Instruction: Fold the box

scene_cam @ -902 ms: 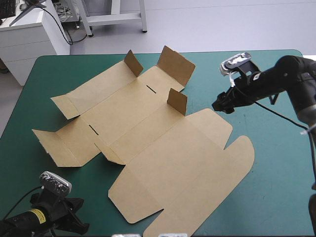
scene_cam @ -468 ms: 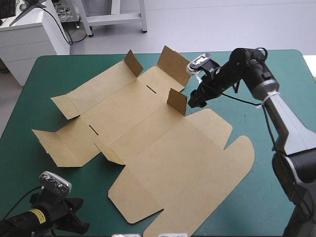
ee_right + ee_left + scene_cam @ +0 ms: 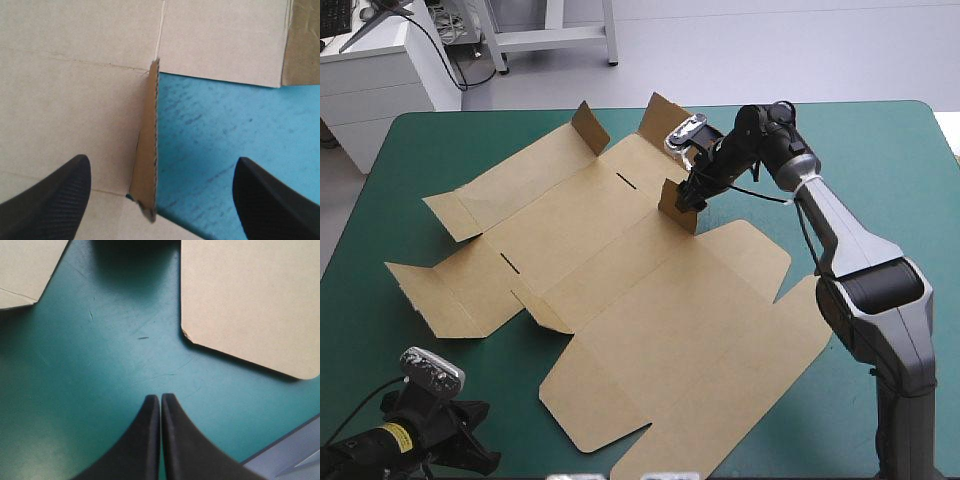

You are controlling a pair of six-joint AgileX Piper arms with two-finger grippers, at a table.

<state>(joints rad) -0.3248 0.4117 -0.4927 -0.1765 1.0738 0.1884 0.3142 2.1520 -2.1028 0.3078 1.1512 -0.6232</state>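
The brown box (image 3: 620, 290) lies as a flat cut sheet across the middle of the teal-green table, with three small flaps standing up along its far side. My right gripper (image 3: 688, 196) hangs over the nearest raised flap (image 3: 677, 207). In the right wrist view this gripper (image 3: 161, 162) is open, and the flap's edge (image 3: 150, 155) stands upright between its fingers without touching them. My left gripper (image 3: 483, 461) rests at the table's near left corner. It is shut (image 3: 160, 399) over bare cover, with a rounded corner of the box (image 3: 250, 305) ahead of it.
Two more raised flaps (image 3: 590, 127) (image 3: 676, 130) stand at the sheet's far edge. Bare teal-green cover (image 3: 880, 200) lies to the right of the box. A white cabinet (image 3: 380, 80) stands beyond the table's far left corner.
My right arm has swung left from the table's right side to the raised middle flap, and its open fingers now straddle it. The left arm and the box have not moved.
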